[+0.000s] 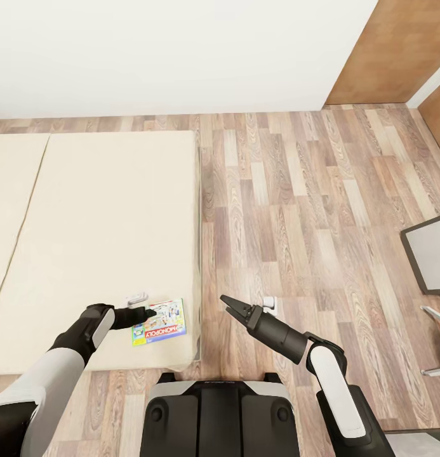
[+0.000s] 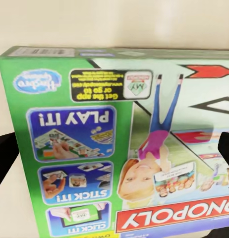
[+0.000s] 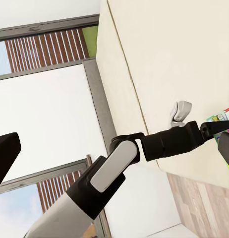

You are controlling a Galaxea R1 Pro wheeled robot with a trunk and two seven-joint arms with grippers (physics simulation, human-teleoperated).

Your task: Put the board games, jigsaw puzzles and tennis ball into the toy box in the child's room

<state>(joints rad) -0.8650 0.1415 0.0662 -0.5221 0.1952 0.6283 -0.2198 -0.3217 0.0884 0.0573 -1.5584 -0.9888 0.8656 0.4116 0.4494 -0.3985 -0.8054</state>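
A green Monopoly board game (image 1: 160, 323) lies flat on the beige bed (image 1: 99, 222), close to the corner nearest me. My left gripper (image 1: 150, 312) hovers just over the box's left side. In the left wrist view the board game (image 2: 114, 148) is very close, with the dark fingertips (image 2: 226, 148) spread wide on either side of it, so the gripper is open. My right gripper (image 1: 231, 306) stands open over the wood floor beside the bed and holds nothing. The right wrist view shows the left arm reaching to the board game (image 3: 221, 117).
A small white object (image 1: 136, 297) lies on the bed just beyond the game. Another one (image 1: 268, 303) lies on the floor. A brown door (image 1: 385, 51) is at the far right, and a grey-topped unit (image 1: 429, 254) at the right edge. Wood floor stretches between.
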